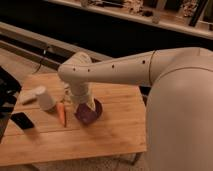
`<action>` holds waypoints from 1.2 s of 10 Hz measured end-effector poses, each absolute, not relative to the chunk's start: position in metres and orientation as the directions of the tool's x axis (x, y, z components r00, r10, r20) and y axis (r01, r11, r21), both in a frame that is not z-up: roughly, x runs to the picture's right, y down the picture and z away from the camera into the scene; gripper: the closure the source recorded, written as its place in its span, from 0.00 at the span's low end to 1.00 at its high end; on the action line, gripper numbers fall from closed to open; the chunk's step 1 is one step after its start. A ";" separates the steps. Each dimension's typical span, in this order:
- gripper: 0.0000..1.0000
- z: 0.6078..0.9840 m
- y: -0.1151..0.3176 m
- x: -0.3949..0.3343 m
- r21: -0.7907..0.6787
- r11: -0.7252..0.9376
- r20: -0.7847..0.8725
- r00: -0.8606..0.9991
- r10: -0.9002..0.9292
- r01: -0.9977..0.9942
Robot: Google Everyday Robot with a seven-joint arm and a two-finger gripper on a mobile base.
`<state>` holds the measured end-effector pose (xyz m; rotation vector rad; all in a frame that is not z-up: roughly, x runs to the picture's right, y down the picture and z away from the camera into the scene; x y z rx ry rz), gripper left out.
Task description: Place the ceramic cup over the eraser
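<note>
The white ceramic cup stands on the left part of the wooden table. The black eraser lies flat near the table's left front edge, a short way in front and to the left of the cup. My gripper is at the end of the white arm, high over the table, in front of a dark purple bowl in the camera's view, to the right of the cup. The wrist hides most of it. It touches neither cup nor eraser.
The carrot lies just right of the cup. The purple bowl sits near the table's middle. A flat pale object lies left of the cup. A dark rail and shelves run behind the table. My large white arm body fills the right side.
</note>
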<state>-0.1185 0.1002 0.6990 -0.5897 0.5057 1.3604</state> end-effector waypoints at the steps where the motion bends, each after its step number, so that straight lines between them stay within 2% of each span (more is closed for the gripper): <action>1: 0.35 0.695 0.099 -0.136 -0.135 0.157 -0.640 0.207 0.740 -0.978; 5: 0.35 0.682 0.087 -0.201 -0.238 0.351 -0.592 0.422 0.687 -0.906; 12: 0.35 0.696 0.035 -0.248 -0.236 0.468 -0.515 0.518 0.682 -0.851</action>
